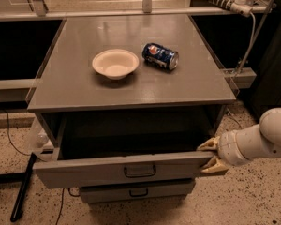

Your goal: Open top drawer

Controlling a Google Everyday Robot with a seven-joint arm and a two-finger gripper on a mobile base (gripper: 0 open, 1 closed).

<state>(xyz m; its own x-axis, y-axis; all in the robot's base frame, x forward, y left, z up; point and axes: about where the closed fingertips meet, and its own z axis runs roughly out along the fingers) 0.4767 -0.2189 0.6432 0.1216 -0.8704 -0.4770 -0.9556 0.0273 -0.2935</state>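
Note:
The top drawer (93, 169) is a wide grey drawer with a small black loop handle (139, 171). It stands pulled out from under the grey cabinet top, and its deep dark interior shows. My gripper (207, 155) is at the drawer front's right end, its two tan fingers (209, 146) one above the other around the panel's top right corner. The white arm reaches in from the right edge of the camera view.
A white bowl (115, 63) and a blue soda can (160, 56) lying on its side rest on the cabinet top (75, 86). A lower drawer (136, 191) sits below, shut. A black pole (22, 186) leans on the floor at the left. Cables hang at the back right.

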